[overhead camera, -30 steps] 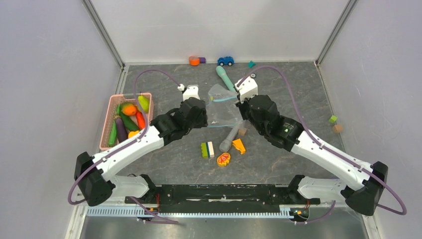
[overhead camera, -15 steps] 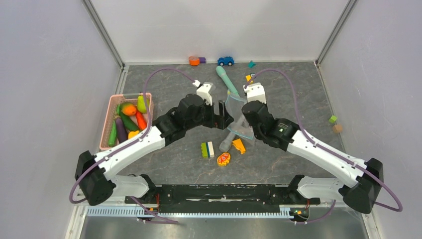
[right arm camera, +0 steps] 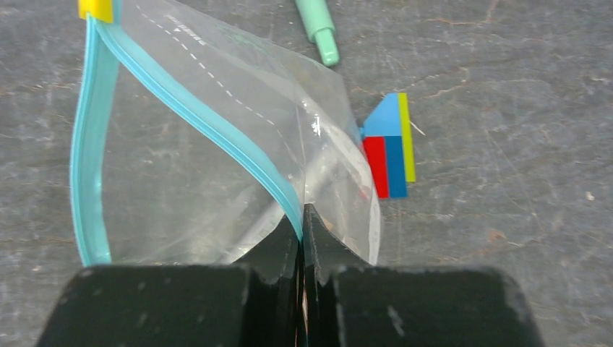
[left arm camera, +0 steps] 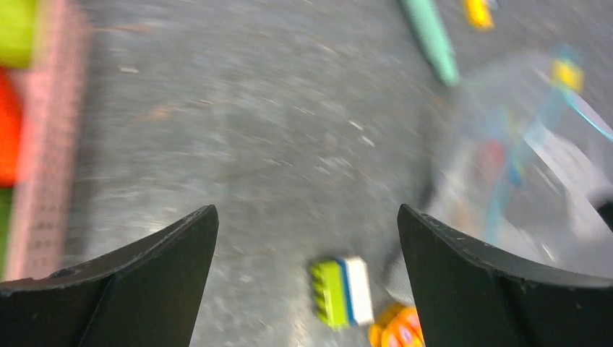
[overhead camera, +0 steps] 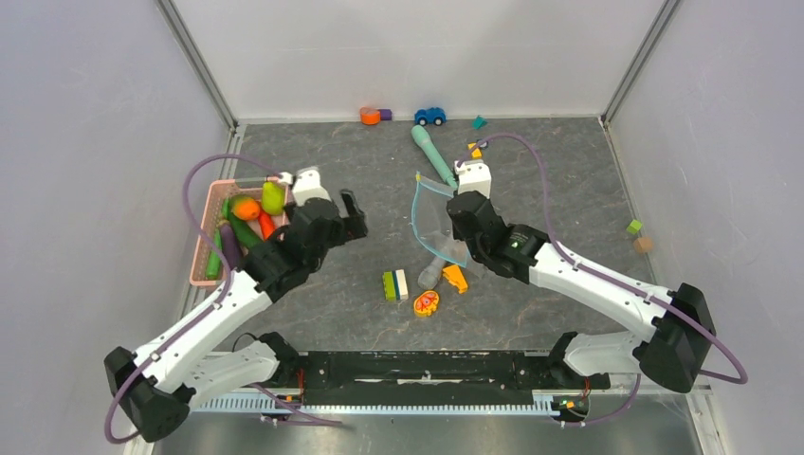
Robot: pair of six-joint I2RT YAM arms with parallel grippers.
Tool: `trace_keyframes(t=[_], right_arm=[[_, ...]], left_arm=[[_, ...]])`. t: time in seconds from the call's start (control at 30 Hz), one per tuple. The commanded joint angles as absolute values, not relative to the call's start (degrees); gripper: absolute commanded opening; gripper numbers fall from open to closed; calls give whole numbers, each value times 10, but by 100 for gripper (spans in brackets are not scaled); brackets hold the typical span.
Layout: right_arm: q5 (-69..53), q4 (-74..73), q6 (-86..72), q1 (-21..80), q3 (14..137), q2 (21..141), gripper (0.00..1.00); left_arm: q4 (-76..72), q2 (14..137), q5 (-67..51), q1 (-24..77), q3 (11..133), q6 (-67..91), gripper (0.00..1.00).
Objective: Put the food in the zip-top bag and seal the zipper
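Observation:
The clear zip-top bag [overhead camera: 434, 216] hangs in the air from my right gripper with its mouth gaping toward the left. My right gripper [overhead camera: 453, 210] is shut on the right-hand strip of the teal zipper [right arm camera: 209, 126], pinching it at the fingertips [right arm camera: 302, 217]; a yellow slider [right arm camera: 95, 9] sits at the far end. The food lies in the pink basket [overhead camera: 202, 248]: an orange [overhead camera: 246, 208], a green pear [overhead camera: 273, 196], an eggplant [overhead camera: 230, 245] and a carrot [overhead camera: 267, 227]. My left gripper [overhead camera: 354, 214] hangs open and empty between basket and bag, above bare mat [left arm camera: 307, 238].
A teal stick [overhead camera: 433, 154] lies behind the bag, a grey stick [overhead camera: 438, 267] and an orange block [overhead camera: 456, 278] in front. A green-white block [overhead camera: 394, 284] and an orange oval toy [overhead camera: 426, 302] sit mid-table. A toy car [overhead camera: 429, 116] is at the back wall.
My left gripper has opened, let go of the bag and swung left toward the basket. My right gripper has kept its hold, and the bag's mouth now stands open.

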State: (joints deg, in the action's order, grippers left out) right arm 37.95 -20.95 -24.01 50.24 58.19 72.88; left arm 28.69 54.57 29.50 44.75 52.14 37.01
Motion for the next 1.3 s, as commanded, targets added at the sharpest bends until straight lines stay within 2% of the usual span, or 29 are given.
trace_keyframes(t=[0.0,0.07,0.13,0.4,0.53,0.8,1.0,1.1,1.27], right_arm=[[356,-148,-261,504,568,733,6],[357,-142,-259,504,560,729,6],[358,-131,-256,504,543,719,6],[363,-103,-236,504,505,699,6],[361,-111,-225,504,501,695,5],[374,-136,-199,504,495,679,4],[386,-133,-188,504,499,684,3],[384,-137,-178,504,503,692,3],[402,-140,-167,503,501,707,2]], left_arm=[[305,554,340,298,506,408,100],[302,571,285,201,504,413,100],[314,584,276,150,508,421,100],[441,600,398,35,508,537,100],[450,639,408,-13,510,545,100],[386,688,411,-72,504,519,100],[286,691,341,-123,446,495,100],[252,687,351,-133,442,478,100],[128,723,356,-137,453,377,100]])
